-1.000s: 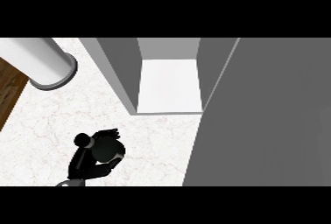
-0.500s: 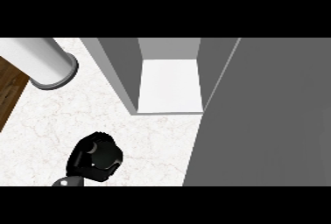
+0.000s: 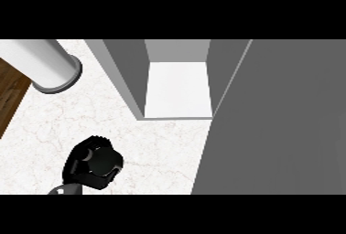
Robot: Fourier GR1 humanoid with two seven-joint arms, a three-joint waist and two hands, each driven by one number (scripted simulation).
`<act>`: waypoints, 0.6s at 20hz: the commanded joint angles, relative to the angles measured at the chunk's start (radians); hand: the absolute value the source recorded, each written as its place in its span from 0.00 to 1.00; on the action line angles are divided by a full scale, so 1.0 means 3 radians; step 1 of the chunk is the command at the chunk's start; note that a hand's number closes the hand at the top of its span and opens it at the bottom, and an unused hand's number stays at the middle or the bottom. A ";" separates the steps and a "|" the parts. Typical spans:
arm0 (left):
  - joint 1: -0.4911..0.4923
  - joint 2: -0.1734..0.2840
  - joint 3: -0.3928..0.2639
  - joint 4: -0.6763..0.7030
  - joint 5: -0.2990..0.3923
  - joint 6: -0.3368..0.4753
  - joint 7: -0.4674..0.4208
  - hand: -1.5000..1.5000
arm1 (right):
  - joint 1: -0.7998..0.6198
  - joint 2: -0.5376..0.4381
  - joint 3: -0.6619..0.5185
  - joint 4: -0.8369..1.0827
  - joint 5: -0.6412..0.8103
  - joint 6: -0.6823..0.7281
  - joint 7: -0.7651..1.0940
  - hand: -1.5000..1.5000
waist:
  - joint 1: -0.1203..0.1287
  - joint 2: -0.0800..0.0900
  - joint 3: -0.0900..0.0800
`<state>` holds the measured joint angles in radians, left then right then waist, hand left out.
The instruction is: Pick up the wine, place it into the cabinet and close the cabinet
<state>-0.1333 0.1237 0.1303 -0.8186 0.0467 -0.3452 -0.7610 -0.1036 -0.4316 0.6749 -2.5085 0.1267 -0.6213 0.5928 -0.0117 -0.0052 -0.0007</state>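
Since the frame half a second back, the left hand [image 3: 93, 162] has barely shifted: it sits low on the worktop [image 3: 155, 141] at the view's lower left, a touch nearer the bottom edge than a full second ago, when it stood higher and its fingers showed more plainly. Now it presents a dark rounded mass, its fingers curled in tight around the wine. The wine itself can be made out in the hand's grip, its dark rounded body showing between the fingers. A short stretch of grey wrist [image 3: 65, 189] shows just below the hand at the picture's lower margin.

Further out, the cabinet [image 3: 177, 89] stands open ahead and to the right of the hand, well apart from it, its pale inner floor bare and bright between grey side walls. Its door [image 3: 277, 128] fills the right side of the view as a broad grey panel, swung out over the worktop. At upper left a white cylinder [image 3: 40, 61] with a grey rim lies tilted across the corner, beside a strip of dark wooden floor [image 3: 10, 96] along the worktop's left edge. The worktop is white marble with faint veins.
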 commanded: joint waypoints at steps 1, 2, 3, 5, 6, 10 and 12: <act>0.0073 -0.0066 -0.0106 -0.0278 0.0044 -0.0102 0.0185 1.00 | 0.0249 -0.0105 0.0078 -0.0587 0.0311 0.0035 0.0102 0.00 | 0.0010 -0.0002 0.0003; 0.0204 -0.0121 -0.0163 -0.0383 0.0042 -0.0146 0.0099 1.00 | 0.0314 -0.0190 -0.0003 -0.0660 0.0183 0.0068 0.0024 0.00 | 0.0011 -0.0005 0.0005; 0.0108 -0.0130 -0.0141 -0.0435 0.0114 -0.0144 0.0330 1.00 | 0.0178 -0.0056 0.0175 -0.0626 0.0486 -0.0104 0.0257 0.00 | -0.0005 -0.0017 -0.0001; 0.0212 -0.0156 -0.0194 -0.0431 0.0087 -0.0206 0.0163 1.00 | 0.0296 -0.0142 0.0065 -0.0576 0.0255 0.0037 0.0022 0.00 | 0.0013 0.0002 0.0002; 0.0162 -0.0134 -0.0170 -0.0675 0.0209 -0.0244 0.0456 1.00 | 0.0248 -0.0036 0.0330 -0.0579 0.0479 -0.0112 0.0151 0.00 | 0.0005 -0.0015 0.0000; 0.0315 -0.0222 -0.0283 -0.1180 0.0298 -0.0232 0.0781 1.00 | 0.0107 -0.0090 0.0058 -0.0542 0.0337 -0.0116 0.0214 0.00 | 0.0031 -0.0010 0.0000; 0.0486 -0.0298 -0.0401 -0.1372 0.0232 -0.0180 0.0757 1.00 | 0.0293 -0.0236 -0.0063 -0.0576 0.0115 0.0011 -0.0051 0.00 | 0.0029 0.0000 0.0005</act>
<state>-0.0442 0.0532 0.0452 -1.1180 0.1066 -0.3921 -0.5786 -0.0779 -0.4568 0.6857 -2.5060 0.1210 -0.6454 0.5454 -0.0060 -0.0076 -0.0001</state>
